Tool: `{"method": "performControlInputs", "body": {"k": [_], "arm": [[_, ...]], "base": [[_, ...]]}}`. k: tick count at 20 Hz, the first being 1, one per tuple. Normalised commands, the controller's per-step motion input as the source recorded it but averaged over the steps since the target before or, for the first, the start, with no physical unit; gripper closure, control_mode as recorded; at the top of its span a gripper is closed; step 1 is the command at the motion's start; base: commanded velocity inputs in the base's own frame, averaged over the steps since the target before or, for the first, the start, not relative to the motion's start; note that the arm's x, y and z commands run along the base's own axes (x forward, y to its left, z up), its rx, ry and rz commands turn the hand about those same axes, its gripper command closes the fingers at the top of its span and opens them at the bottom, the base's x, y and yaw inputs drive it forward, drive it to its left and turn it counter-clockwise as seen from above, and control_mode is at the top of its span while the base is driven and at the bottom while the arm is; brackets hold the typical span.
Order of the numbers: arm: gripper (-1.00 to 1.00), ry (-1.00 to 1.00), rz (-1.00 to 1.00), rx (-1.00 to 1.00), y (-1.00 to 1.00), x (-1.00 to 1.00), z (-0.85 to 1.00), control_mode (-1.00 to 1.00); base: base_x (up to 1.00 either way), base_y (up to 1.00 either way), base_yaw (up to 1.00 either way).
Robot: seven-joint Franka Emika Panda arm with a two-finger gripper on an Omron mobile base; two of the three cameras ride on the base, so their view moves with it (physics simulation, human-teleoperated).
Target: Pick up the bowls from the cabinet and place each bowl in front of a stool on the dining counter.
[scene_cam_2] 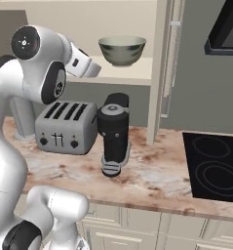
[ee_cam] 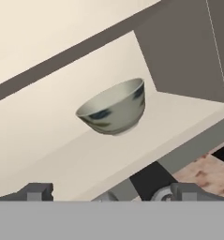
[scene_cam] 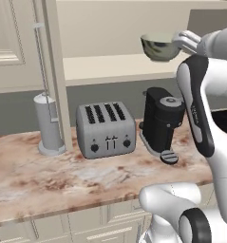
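Bowl [scene_cam_2: 122, 51], dark grey-green outside with a pale cream interior and dark markings on its wall, sits upright on the pale shelf [scene_cam: 110, 67] of the cabinet [scene_cam_2: 159, 68]. Cabinet is open; its door [scene_cam: 13, 45] stands swung aside to the left of the shelf in the left base view. Bowl rests toward the shelf's right end, near the cabinet's right side wall, and nothing touches it.

Gripper [ee_cam: 111, 193] hangs level with the shelf, just beside the bowl but apart from it. Hand view: two dark fingertips [ee_cam: 36, 191] at the bottom edge, set wide apart, bowl centred beyond them with shelf showing between. Jaws fully spread, nothing held.

Below the shelf, on the marble-topped run of cream drawers [scene_cam: 62, 175]: a grey four-slot toaster [scene_cam: 106, 129] under the shelf's middle, a black coffee machine [scene_cam: 161, 122] under the bowl, a grey cylindrical holder [scene_cam: 48, 124] below the cabinet's left post. A black cooktop [scene_cam_2: 214, 167] lies right of the cabinet's right wall.
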Motion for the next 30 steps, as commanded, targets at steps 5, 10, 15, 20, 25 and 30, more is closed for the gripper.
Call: {"method": "performControlInputs", "body": {"k": [5, 10, 15, 20, 25, 30], "arm": [[-1.0, 0.0, 0.0, 0.0, -0.08, 0.22, 0.0, -1.0], [-1.0, 0.0, 0.0, 0.0, -0.08, 0.22, 0.0, -1.0], [-1.0, 0.02, 0.0, 0.01, -0.1, 0.23, 0.0, -1.0], [-1.0, 0.04, 0.0, 0.01, -0.1, 0.3, 0.0, -1.0], [-1.0, 0.01, 0.0, 0.0, -0.09, 0.29, 0.0, -1.0], [-1.0, 0.01, 0.0, 0.0, -0.04, 0.32, -0.05, -1.0]], "base": [[0.0, 0.0, 0.0], [0.0, 0.0, 0.0], [0.0, 0.0, 0.0], [0.0, 0.0, 0.0], [0.0, 0.0, 0.0], [0.0, 0.0, 0.0]]}}
